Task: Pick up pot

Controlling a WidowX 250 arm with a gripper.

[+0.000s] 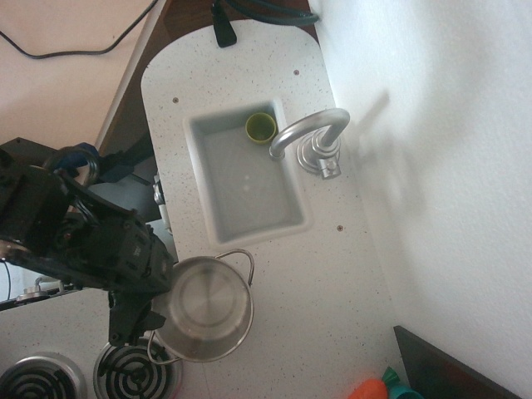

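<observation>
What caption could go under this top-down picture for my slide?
Robot end effector reaches the steel pot beside the sink, where a green cup sits.

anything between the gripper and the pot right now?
Nothing visible. The gripper is already at the left rim of the pot, on the counter beside the burner. Whether its jaws have closed on the rim can't be told from this view.

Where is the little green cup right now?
The green cup sits inside the sink, in its far corner near the curved faucet, well away from the pot at the gripper.
</observation>
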